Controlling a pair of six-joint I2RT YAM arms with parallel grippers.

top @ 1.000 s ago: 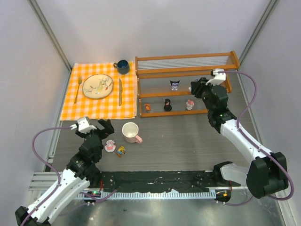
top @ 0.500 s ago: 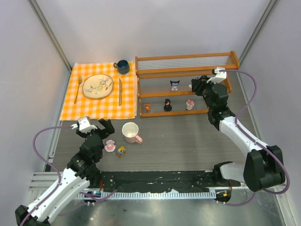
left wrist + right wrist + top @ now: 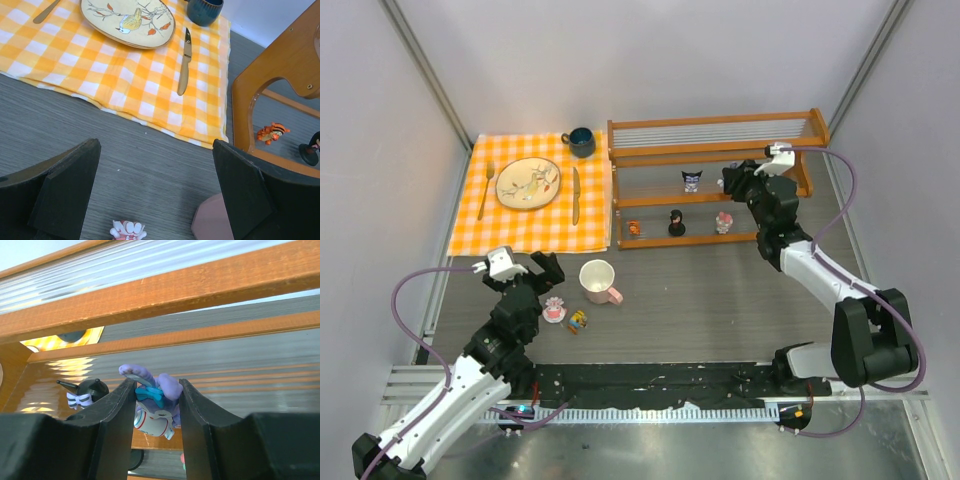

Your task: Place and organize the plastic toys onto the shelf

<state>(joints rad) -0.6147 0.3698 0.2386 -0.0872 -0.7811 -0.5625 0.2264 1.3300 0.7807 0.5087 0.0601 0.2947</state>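
Right pincer [image 3: 156, 390] pinching a purple-blue toy [image 3: 161, 384] between its fingers. It has edged closer to the shelf [image 3: 200, 287] over the last second, so placement on the upper rail looks near. Left pincer [image 3: 155, 146], spread wide, hovers over the counter [image 3: 125, 165] — a pink-white toy [image 3: 128, 230] lies just below it.

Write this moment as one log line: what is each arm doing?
right gripper: shut on purple toy, at shelf | left gripper: open, near pink-white toy
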